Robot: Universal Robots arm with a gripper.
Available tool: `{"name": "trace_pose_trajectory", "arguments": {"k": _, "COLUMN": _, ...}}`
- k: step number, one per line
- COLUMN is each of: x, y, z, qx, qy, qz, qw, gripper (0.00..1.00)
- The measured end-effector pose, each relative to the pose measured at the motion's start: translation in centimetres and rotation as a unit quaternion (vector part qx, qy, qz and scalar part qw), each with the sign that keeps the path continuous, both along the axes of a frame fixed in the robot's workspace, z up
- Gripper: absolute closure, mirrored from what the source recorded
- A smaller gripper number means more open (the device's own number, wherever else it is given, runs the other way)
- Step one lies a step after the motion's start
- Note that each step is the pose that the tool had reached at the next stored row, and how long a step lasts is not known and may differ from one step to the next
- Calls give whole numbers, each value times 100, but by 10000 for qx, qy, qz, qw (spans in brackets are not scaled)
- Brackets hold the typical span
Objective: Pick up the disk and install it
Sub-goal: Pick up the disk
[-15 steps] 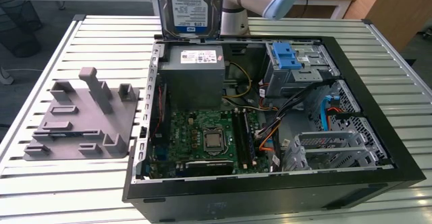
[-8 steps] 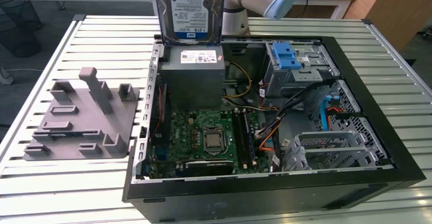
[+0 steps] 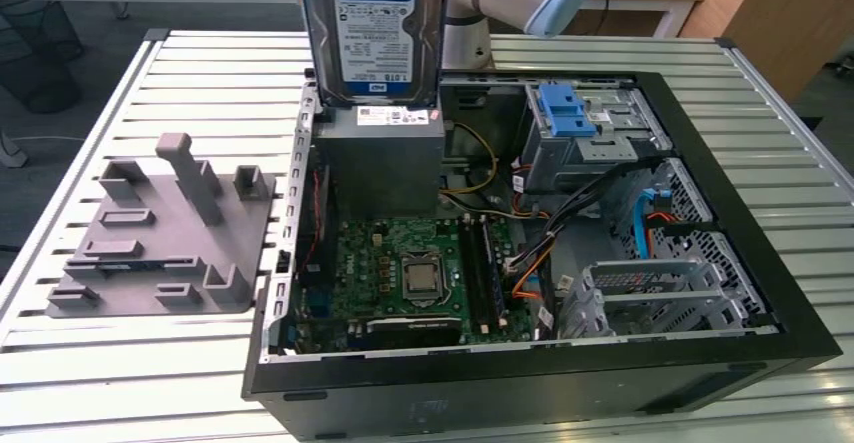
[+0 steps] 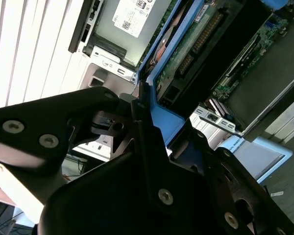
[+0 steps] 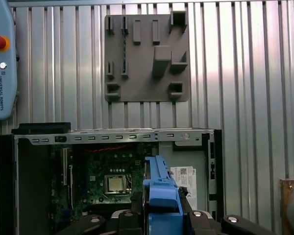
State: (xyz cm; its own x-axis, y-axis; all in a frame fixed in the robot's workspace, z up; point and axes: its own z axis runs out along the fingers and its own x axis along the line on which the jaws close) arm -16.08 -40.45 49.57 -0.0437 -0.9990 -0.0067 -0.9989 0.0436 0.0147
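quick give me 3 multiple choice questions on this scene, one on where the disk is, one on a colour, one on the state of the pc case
1. Where is the disk? A) on the grey plate B) seated in the drive cage C) upright above the computer case
2. What colour are the disk's side rails? A) blue B) red C) yellow
3. How is the computer case? A) closed by a panel B) open, motherboard exposed C) standing on end

Answers: 1 C, the exterior view shows it upright over the case, with the gripper shut on it; 2 A, blue in both wrist views; 3 B, the board shows from above.
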Motion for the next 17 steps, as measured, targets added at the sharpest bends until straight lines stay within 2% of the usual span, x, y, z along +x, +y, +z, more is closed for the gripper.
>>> {"name": "trace_pose_trajectory", "arguments": {"k": 3, "x": 5, "y": -54, "z": -6, "qx": -2, "qy": 0, "qz": -4, "qw": 10000, "gripper": 64}}
{"name": "trace_pose_trajectory", "arguments": {"k": 6, "x": 75, "y": -65, "z": -19, "qx": -2, "qy": 1, "qz": -6, "qw": 10000, "gripper": 64}}
{"name": "trace_pose_trajectory", "arguments": {"k": 11, "x": 268, "y": -65, "z": -44, "qx": -2, "qy": 18, "qz": -5, "qw": 10000, "gripper": 64}}
{"name": "trace_pose_trajectory", "arguments": {"k": 17, "x": 542, "y": -65, "z": -67, "qx": -2, "qy": 62, "qz": -6, "qw": 10000, "gripper": 64}}
